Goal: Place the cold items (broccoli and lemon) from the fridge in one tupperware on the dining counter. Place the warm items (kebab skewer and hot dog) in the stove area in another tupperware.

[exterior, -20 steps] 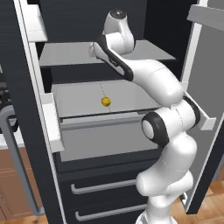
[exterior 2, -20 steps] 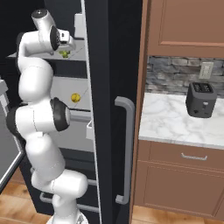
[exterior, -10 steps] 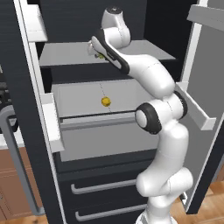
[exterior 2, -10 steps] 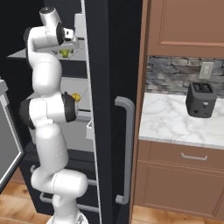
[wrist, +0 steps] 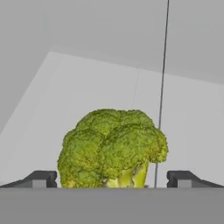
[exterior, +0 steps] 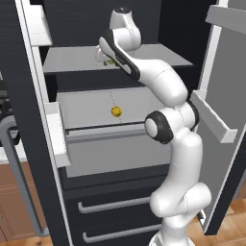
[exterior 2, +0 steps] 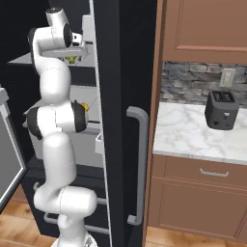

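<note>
A green broccoli (wrist: 113, 148) stands on the fridge's upper grey shelf (exterior: 77, 60), close in front of my hand. My gripper (wrist: 112, 178) is open, its two dark fingertips (wrist: 41, 178) flanking the broccoli's base without touching it. From the left base view the broccoli (exterior: 111, 61) peeks out beside the hand on that shelf. From the right base view it shows as a green speck, the broccoli (exterior 2: 72, 59), under the hand. A small yellow lemon (exterior: 116, 111) lies on the lower shelf; the lemon (exterior 2: 85, 106) also shows beside my elbow.
The fridge stands open, its doors swung out at the left (exterior: 36, 110) and right (exterior: 221, 96). Drawers with handles (exterior: 113, 205) sit below the shelves. To the right a marble counter (exterior 2: 193, 132) carries a dark toaster (exterior 2: 221, 110), with wooden cabinets above and below.
My arm has stretched further into the fridge, bringing the hand up onto the upper shelf at the broccoli. The lemon has not moved.
</note>
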Motion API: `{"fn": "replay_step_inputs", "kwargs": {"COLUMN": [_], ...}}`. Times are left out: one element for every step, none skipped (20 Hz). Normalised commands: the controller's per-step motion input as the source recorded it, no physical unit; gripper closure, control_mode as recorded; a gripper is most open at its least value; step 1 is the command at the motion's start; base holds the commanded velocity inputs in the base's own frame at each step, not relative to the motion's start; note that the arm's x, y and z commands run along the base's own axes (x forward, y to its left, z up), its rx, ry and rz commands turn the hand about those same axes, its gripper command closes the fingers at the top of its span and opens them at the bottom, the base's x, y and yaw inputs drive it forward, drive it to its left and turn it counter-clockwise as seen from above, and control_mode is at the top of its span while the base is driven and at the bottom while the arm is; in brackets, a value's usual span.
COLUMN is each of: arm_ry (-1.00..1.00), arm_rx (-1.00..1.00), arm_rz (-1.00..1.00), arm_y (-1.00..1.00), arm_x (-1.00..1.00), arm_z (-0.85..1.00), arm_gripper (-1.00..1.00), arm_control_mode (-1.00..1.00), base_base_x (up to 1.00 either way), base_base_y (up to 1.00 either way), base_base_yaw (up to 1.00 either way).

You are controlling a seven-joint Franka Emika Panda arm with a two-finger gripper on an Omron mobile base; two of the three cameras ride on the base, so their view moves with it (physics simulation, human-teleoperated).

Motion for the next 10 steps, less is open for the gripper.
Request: {"fn": "replay_step_inputs", "kwargs": {"arm_ry": [0.03, 0.03, 0.00, 0.00, 0.00, 0.00, 0.00, 0.00, 0.00, 0.00], "arm_rx": [0.00, 0.00, 0.00, 0.00, 0.00, 0.00, 0.00, 0.00, 0.00, 0.00], "arm_rz": [0.00, 0.00, 0.00, 0.00, 0.00, -0.04, -0.05, -0.07, -0.07, -0.06], "arm_y": [0.00, 0.00, 0.00, 0.00, 0.00, 0.00, 0.00, 0.00, 0.00, 0.00], "arm_x": [0.00, 0.00, 0.00, -0.08, -0.28, -0.43, -0.53, -0.59, -0.59, -0.56], "arm_z": [-0.12, -0.13, -0.09, -0.07, -0.03, -0.02, -0.04, -0.05, -0.09, -0.13], "arm_gripper": [1.00, 1.00, 1.00, 1.00, 1.00, 1.00, 1.00, 1.00, 1.00, 1.00], "arm_control_mode": [-1.00, -1.00, -1.00, -1.00, -1.00, -1.00, -1.00, -1.00, -1.00, -1.00], "base_base_x": [0.00, 0.00, 0.00, 0.00, 0.00, 0.00, 0.00, 0.00, 0.00, 0.00], "base_base_y": [0.00, 0.00, 0.00, 0.00, 0.00, 0.00, 0.00, 0.00, 0.00, 0.00], "base_base_yaw": [0.00, 0.00, 0.00, 0.00, 0.00, 0.00, 0.00, 0.00, 0.00, 0.00]}}
